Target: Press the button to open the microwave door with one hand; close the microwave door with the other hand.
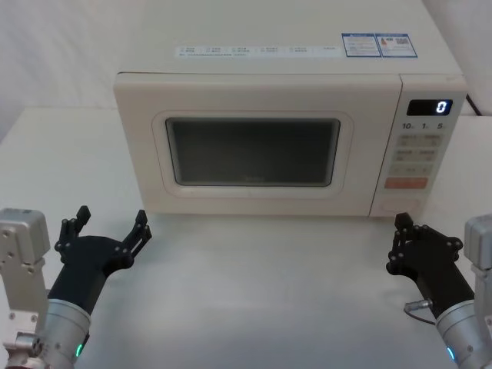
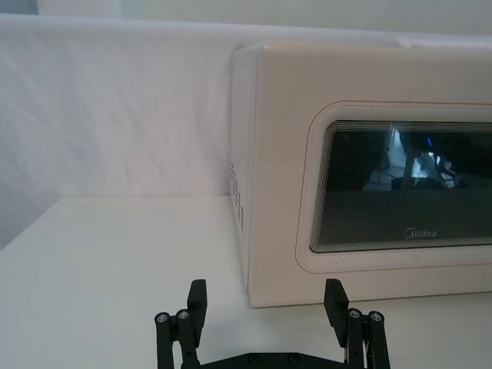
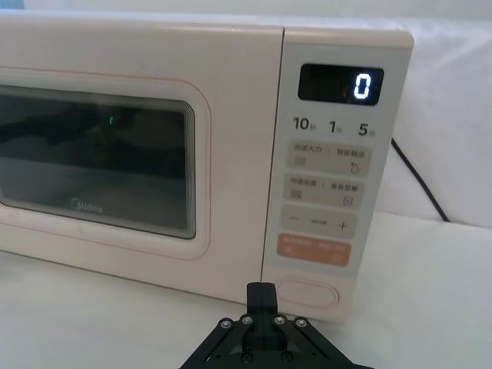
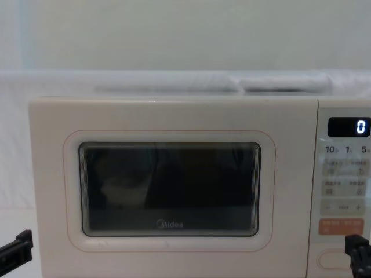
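Head view: the microwave (image 1: pixel 284 142) stands on a white table (image 1: pixel 254 292) with its door shut flush against the body. Its black display (image 3: pixel 340 83) reads a white "0"; beneath it are printed "10", "1" and "5", followed by small pale labelled keys whose characters are too small to read, a minus/plus key, and an orange rectangular key (image 3: pixel 314 251). The microwave door (image 4: pixel 168 188) is a cream panel with a dark rounded-rectangle window, a thin pink outline and a grey "Midea" logo low on the glass. Two stickers with blue headers lie on the top of the casing; their text is illegible. The button (image 3: pixel 307 293) is a wide, unmarked cream pill shape at the bottom of the control panel. The right gripper (image 1: pixel 401 231) holds its fingers (image 3: pixel 261 296) pressed together, gripping nothing, with the button just beyond and slightly to the right of the tips, not touching. The left gripper (image 1: pixel 112 221) has its fingers (image 2: pixel 197 300) spread wide and empty, the door's lower left corner ahead of them, apart.
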### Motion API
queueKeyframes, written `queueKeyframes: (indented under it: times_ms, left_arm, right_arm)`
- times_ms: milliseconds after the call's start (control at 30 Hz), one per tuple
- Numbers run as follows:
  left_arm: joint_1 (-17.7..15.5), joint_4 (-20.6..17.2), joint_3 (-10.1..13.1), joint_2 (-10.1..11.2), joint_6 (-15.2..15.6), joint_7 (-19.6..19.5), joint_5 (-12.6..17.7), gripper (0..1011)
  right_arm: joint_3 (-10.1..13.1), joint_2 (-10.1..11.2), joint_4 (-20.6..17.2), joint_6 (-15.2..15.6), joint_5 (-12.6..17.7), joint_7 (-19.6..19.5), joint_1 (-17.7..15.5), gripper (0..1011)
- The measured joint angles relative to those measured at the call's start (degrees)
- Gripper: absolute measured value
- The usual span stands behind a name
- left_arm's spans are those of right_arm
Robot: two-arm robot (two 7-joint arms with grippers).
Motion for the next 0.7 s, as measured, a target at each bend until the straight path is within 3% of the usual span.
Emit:
queueKeyframes:
  times_ms: [700]
  left_arm:
    - [0.00, 0.00, 0.00, 0.00, 0.00, 0.00, 0.00, 1001]
  right_arm:
    - [3.10, -3.61, 5.05, 5.12, 1.66, 5.07, 3.62, 0]
